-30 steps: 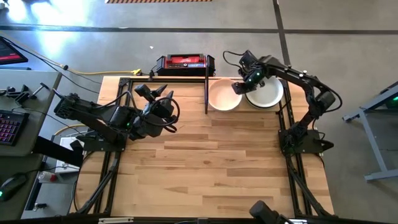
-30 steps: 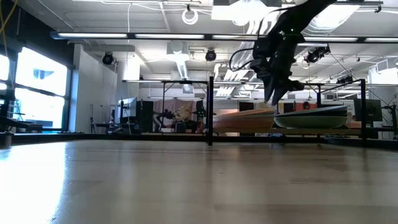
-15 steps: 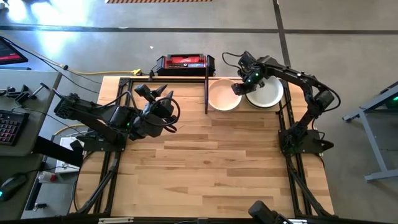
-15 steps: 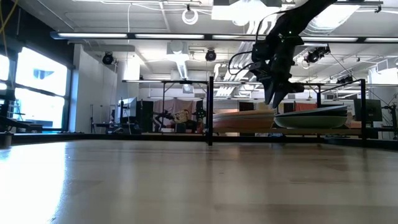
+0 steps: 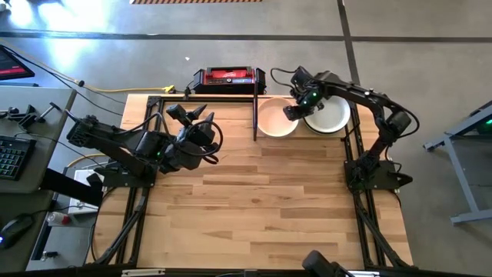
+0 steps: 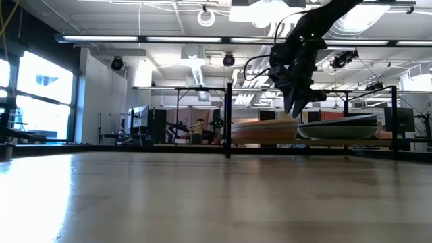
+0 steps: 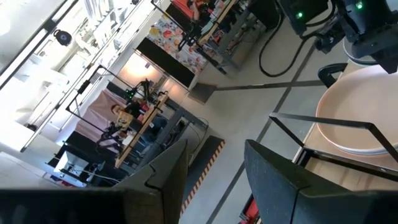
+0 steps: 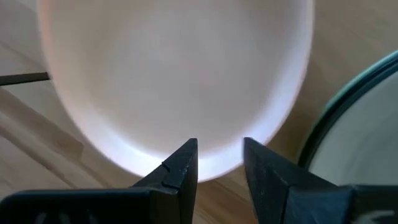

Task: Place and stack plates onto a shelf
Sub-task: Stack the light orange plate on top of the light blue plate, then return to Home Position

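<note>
Hovering above the near rim of the pink plate (image 5: 277,118) on the shelf (image 5: 231,146), the right gripper (image 5: 290,112) has its fingers slightly apart, empty; the left gripper (image 5: 188,114) waits well apart, fingers parted.

Two plate stacks sit on one shelf (image 5: 231,108) at the far edge of the bench (image 5: 261,208), both on the right-arm side of its single central upright divider (image 5: 254,115): one topped by a pale pink plate (image 5: 275,119) just beside the divider, one topped by an off-white plate (image 5: 330,115) further from it. How many plates each stack holds cannot be told. Two arms show, each with one hand: the left hand (image 5: 187,114) and the right hand (image 5: 293,109). One red-and-black box (image 5: 228,78) lies beyond the divider.
</note>
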`<action>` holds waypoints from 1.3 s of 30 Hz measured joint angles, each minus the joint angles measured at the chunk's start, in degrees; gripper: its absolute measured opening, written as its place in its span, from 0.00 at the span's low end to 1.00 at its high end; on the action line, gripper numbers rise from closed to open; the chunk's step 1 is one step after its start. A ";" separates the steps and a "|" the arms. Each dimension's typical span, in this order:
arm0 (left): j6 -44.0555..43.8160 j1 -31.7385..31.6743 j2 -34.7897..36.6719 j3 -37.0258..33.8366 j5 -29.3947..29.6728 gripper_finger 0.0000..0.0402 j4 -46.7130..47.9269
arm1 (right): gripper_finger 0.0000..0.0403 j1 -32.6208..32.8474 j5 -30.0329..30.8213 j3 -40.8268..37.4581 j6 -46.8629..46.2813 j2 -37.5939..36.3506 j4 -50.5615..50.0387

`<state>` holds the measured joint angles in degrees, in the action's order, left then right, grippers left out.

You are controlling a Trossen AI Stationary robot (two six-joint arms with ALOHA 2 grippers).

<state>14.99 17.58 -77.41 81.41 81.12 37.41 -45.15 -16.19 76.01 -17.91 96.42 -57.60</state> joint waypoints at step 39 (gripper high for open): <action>-44.51 -4.28 10.71 -0.19 -23.19 0.37 30.55 | 0.27 11.33 -4.39 0.01 15.41 -14.95 12.72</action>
<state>-29.52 13.30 -66.69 81.22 57.93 67.96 -33.82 -20.58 76.02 -2.50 81.47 -44.88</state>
